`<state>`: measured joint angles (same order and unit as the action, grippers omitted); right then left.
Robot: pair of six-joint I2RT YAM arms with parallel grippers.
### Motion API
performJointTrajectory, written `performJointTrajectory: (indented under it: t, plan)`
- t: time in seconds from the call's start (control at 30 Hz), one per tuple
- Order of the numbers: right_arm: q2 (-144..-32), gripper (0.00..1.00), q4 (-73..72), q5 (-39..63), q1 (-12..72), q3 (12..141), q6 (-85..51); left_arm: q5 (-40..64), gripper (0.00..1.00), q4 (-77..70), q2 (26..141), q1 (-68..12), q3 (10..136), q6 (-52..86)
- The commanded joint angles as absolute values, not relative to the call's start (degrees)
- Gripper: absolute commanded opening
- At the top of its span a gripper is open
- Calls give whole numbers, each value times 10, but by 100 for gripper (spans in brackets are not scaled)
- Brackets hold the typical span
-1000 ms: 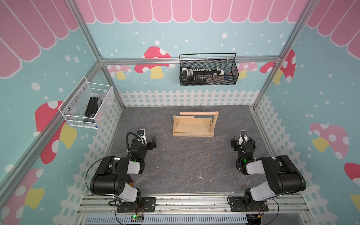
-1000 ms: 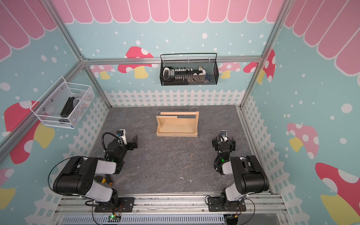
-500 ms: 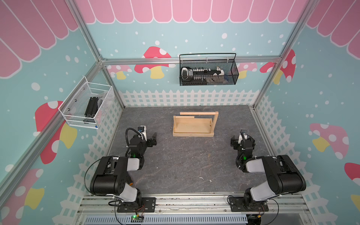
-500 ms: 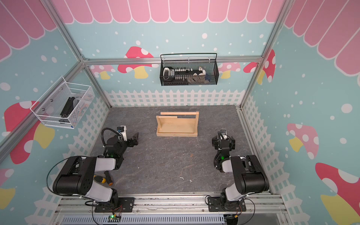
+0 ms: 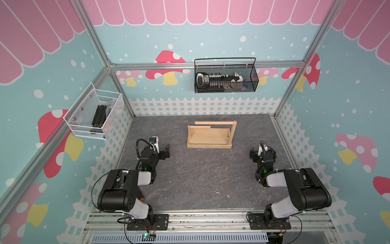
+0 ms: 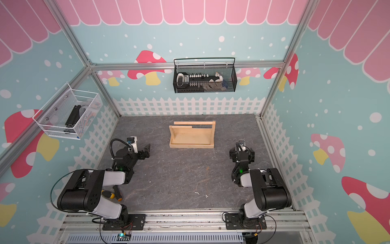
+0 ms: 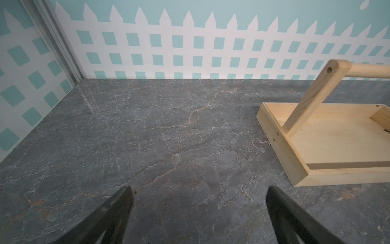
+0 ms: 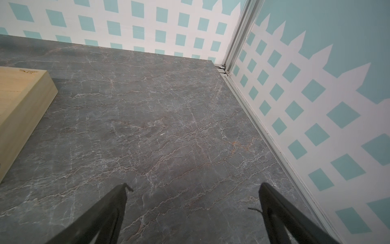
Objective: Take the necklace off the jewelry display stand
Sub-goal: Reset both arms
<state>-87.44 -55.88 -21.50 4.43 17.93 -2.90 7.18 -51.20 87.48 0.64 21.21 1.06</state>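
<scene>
Left wrist view, near to far: looks past the wide-open, empty left hand (image 7: 199, 188), over the surface (image 7: 147, 131), to the jewelry display stand (image 7: 348, 177) ahead and rightward, dowel bar (image 7: 369, 71) lying crosswise, no necklace discernible on it; sits roughly as close to the equally open, empty right hand (image 8: 194, 185).

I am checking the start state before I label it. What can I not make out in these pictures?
- Necklace: none discernible on the jewelry display stand in both top views; a fine chain would be too small.
- Left wrist view: the picture edge cuts off the stand's bar and far side.
- Right wrist view: only a base corner shows.
- Pale specks on the table: too small to name.
</scene>
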Motion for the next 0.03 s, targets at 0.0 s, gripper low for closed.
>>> performJointTrajectory:
  t: [0.0]
  plan:
    - [-872, 99, -563, -214, 40, 185, -31, 81, 99, -516, 875, 10, 214, -2]
